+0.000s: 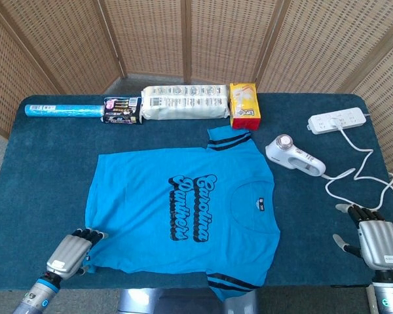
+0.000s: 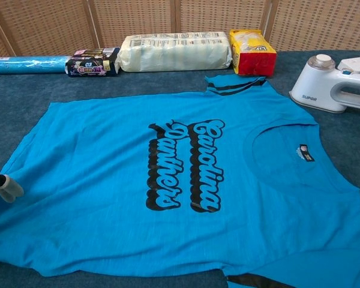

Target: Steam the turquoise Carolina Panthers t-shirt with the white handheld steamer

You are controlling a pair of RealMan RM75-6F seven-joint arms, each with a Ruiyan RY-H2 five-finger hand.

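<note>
Turquoise t-shirt [image 1: 183,212]: lies flat, print up, in the middle of the blue table [image 1: 46,163], collar toward the robot's right, hem toward its left. One striped sleeve [image 1: 229,139] points to the far edge; the other [image 1: 232,284] reaches the near edge.

White handheld steamer [image 1: 295,156]: lies on its side on the cloth, right of the shirt's collar end and apart from it. Its white cord [image 1: 360,173] snakes across the right side of the table to a white power strip [image 1: 337,121] near the far right corner.

Far edge, left to right: a blue roll [image 1: 62,111]; a dark printed packet [image 1: 122,110] touching it; a long clear-wrapped white pack [image 1: 183,103]; a yellow and red box [image 1: 244,104] just beside the pack. The box stands near the far sleeve.

Left hand [image 1: 72,252]: at the near left, palm down, fingers extended and close together, tips at or on the shirt's hem corner; whether they press the fabric cannot be told. In the chest view only a fingertip [image 2: 9,187] shows at the left margin, over the hem.

Right hand [image 1: 373,239]: near right corner, palm down, fingers extended, thumb out to the side, holding nothing. It is well apart from the steamer, with loops of cord between them.

Open room: bare cloth left of the shirt and between shirt and far row. On the right, bare cloth between collar and right hand. Wicker screens [image 1: 183,39] close off the far side.
</note>
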